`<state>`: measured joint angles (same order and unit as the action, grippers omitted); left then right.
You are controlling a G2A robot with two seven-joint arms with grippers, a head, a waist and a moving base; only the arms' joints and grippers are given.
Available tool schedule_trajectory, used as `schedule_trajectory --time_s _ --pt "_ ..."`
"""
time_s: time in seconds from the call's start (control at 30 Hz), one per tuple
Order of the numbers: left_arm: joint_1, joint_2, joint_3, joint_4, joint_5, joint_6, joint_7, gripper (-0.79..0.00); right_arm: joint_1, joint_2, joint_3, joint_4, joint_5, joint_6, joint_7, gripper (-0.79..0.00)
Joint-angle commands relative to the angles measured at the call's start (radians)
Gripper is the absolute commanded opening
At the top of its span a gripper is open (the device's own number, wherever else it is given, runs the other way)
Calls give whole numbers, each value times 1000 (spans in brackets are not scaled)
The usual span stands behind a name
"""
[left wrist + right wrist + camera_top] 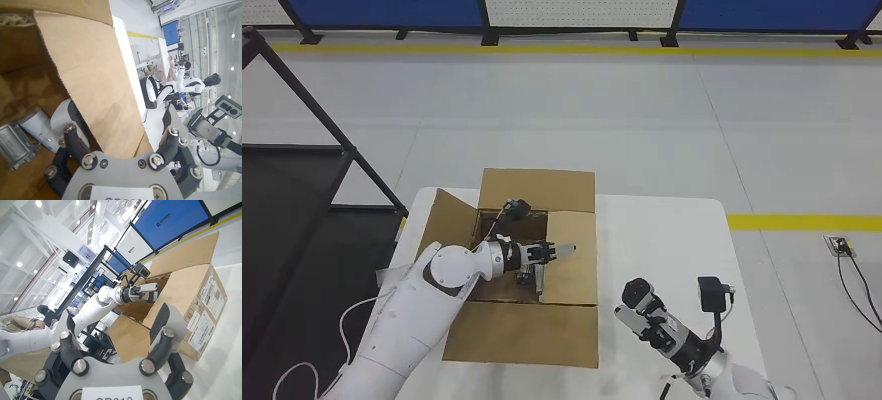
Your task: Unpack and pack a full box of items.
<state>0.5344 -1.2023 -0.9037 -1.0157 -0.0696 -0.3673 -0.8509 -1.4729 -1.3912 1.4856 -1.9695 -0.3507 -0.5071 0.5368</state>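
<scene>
Left gripper (117, 104) reached low into open cardboard box (522, 335), fingers spread wide astride edge of right flap, one finger inside, other outside, nothing held. Box plain brown, flaps open, sat left of centre on white table (672, 230). Top view gave layout. Left wrist view added contents: white cylinder (37, 128) lying on box floor, touching grey container (13, 144). Right wrist view added printed labels (208, 300) on box's right wall. Right gripper (116, 313) hovered over table near right, apart from box, fingers wide, empty.
</scene>
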Motion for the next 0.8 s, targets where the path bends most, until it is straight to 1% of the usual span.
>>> schedule_trajectory --time_s 0.0,0.17,0.3,0.47,0.6,0.77 --pt "10 5 -17 -19 -3 -12 4 0 6 3 -5 -6 -4 5 2 0" --pt "37 15 -49 -101 -1 -4 -1 0 27 9 -16 -7 -4 14 8 0" --pt "62 21 -72 -189 -29 15 -8 0 33 15 -10 -10 2 15 10 0" --pt "72 19 -71 -277 -37 48 -12 0 9 26 17 -23 17 10 35 0" --pt "60 9 -43 -306 -30 64 5 0 -30 35 43 -34 28 -1 40 0" --pt "33 -15 14 -291 -30 67 39 0 -70 45 64 -28 62 -47 40 0"
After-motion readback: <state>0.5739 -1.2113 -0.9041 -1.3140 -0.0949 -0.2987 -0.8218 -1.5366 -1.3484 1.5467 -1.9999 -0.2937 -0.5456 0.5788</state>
